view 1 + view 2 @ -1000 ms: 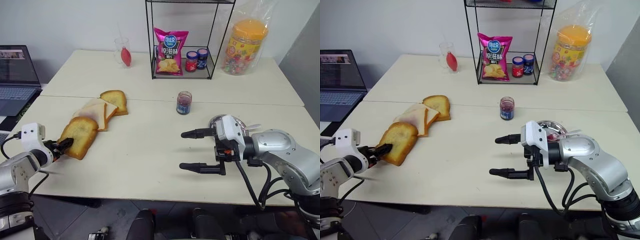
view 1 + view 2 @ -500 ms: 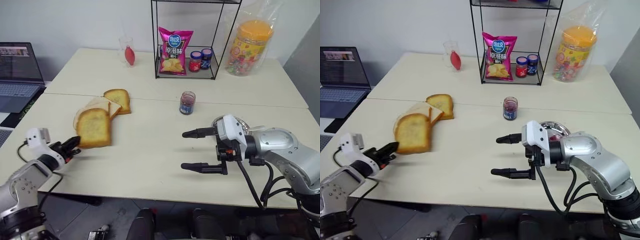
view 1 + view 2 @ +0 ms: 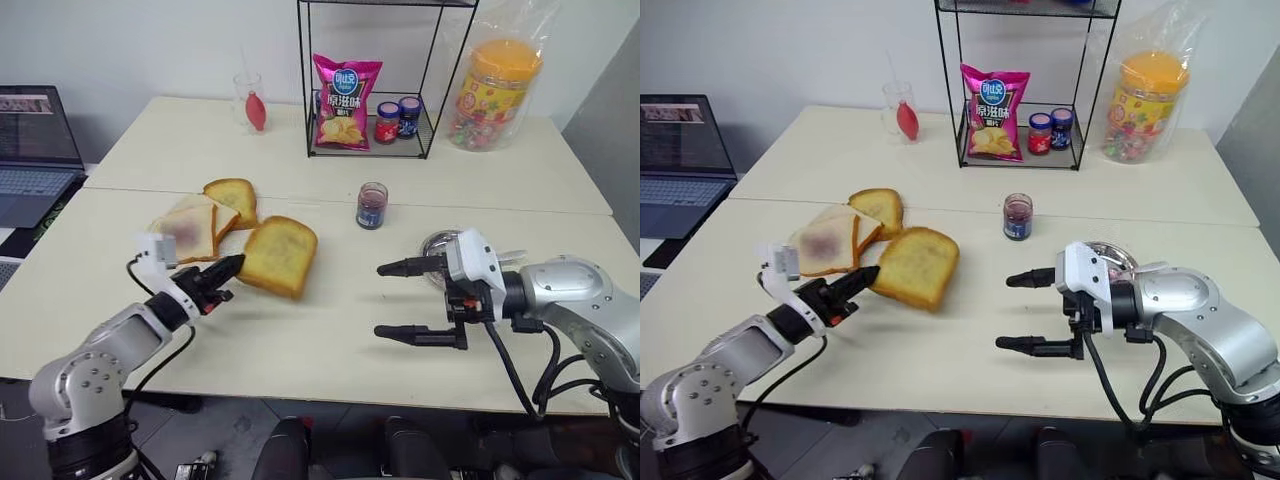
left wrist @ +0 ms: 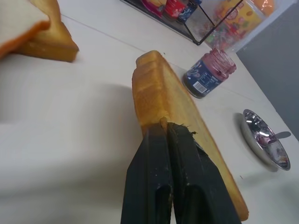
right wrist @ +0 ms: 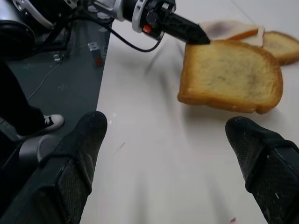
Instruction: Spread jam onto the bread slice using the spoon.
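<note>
My left gripper (image 3: 232,266) is shut on the edge of the bread slice (image 3: 278,255), a thick golden-brown toast held tilted just above the table's middle. The left wrist view shows its black fingers (image 4: 161,154) pinching the bread slice (image 4: 156,93) by the crust. To the right, my right gripper (image 3: 381,300) stands open, pointing left toward the slice and holding nothing. Behind it sits a round steel plate (image 3: 432,243), with the spoon (image 4: 281,135) resting in it and its handle poking out. A small open jar of dark red jam (image 3: 371,205) stands on the table beyond the bread.
A white slice with a purple smear (image 3: 185,228) and a smaller golden slice (image 3: 232,198) lie at the left. At the back stand a wire rack (image 3: 365,150) with a chips bag and two small jars, a candy tub (image 3: 492,90) and a glass (image 3: 247,100). A laptop (image 3: 35,150) sits far left.
My left gripper shut on the bread slice and carried it rightward from the pile to the table's middle, uncovering the white slice. The right gripper stayed in place, open.
</note>
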Controlling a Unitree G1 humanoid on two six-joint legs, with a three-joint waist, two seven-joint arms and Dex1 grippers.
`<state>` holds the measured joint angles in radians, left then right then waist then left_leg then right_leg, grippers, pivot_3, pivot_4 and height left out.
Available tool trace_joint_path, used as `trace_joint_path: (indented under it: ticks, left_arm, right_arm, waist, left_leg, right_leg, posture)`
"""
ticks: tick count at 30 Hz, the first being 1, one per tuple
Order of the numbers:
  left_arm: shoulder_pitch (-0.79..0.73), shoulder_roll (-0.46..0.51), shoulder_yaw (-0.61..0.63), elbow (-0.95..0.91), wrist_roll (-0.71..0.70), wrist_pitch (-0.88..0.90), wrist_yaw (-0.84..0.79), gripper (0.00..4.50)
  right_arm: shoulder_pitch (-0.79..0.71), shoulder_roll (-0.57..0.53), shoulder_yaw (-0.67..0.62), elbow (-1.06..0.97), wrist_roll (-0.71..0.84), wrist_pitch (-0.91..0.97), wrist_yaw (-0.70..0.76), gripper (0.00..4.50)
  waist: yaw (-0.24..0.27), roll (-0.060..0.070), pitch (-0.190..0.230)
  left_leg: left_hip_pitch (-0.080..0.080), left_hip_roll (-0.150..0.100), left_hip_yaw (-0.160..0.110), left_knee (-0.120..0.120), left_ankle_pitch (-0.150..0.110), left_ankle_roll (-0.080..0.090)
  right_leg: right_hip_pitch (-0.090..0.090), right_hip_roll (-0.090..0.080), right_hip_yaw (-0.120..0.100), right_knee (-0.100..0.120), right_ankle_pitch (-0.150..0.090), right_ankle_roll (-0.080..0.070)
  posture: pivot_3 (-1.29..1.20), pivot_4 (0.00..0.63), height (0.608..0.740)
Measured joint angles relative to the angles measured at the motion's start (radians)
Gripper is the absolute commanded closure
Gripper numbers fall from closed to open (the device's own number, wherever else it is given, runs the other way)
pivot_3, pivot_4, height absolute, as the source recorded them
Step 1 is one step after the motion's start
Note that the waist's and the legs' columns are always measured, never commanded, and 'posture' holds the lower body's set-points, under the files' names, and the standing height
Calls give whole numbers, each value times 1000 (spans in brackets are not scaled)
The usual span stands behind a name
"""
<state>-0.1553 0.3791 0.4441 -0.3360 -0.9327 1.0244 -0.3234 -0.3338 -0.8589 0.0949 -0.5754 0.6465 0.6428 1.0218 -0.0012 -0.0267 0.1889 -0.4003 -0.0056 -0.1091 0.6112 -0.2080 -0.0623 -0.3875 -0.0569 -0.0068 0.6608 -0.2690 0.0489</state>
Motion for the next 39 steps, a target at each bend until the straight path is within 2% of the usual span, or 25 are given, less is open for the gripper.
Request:
trace_joint_path:
  ticks: [10,23,24,30,36,37,39]
  left_arm:
    - [108,-168,-226,-99,105,-80,118,4488]
    - [235,-150,-253,-196,146,-98,190,4488]
    - [236,-152,-259,-199,148,-98,199,4052]
    - [241,-153,-272,-208,166,-100,219,2847]
    - [321,-99,-281,-296,205,-120,220,1574]
    - [342,-91,-278,-316,213,-127,221,1405]
    - [381,-69,-274,-346,240,-161,217,1405]
  right_arm:
    - [109,-75,-81,-28,-18,21,-31,0]
    - [138,-94,-123,-49,-1,33,-52,0]
    - [138,-94,-123,-50,1,33,-56,0]
    - [138,-94,-123,-50,3,34,-62,0]
    - [157,-95,-127,-59,3,33,-62,0]
    - [161,-95,-129,-60,3,32,-62,0]
    - [164,-89,-132,-60,1,23,-68,0]
  waist:
    - [2,0,0]
    - [2,0,0]
    - [2,0,0]
    - [2,0,0]
    - [1,0,0]
    - [1,0,0]
    - [2,0,0]
  left_leg:
    - [0,0,0,0,0,0]
    - [0,0,1,1,0,0]
    - [0,0,1,1,0,0]
    - [0,0,1,1,0,0]
    - [0,0,0,0,-1,-1]
    - [0,0,1,0,-1,-1]
    - [0,0,0,0,-1,-1]
  right_leg:
    - [0,0,1,0,0,0]
    - [1,1,1,-1,-1,-1]
    - [1,1,1,-1,-1,-2]
    - [1,1,1,-1,-1,-1]
    - [1,1,1,-2,-1,-2]
    - [1,1,1,-2,-2,-3]
    - [1,1,1,-2,-2,-4]
  posture:
    - [0,150,740]
    - [0,150,740]
    - [0,150,740]
    - [0,150,740]
    - [0,150,740]
    - [0,150,740]
    - [0,150,740]
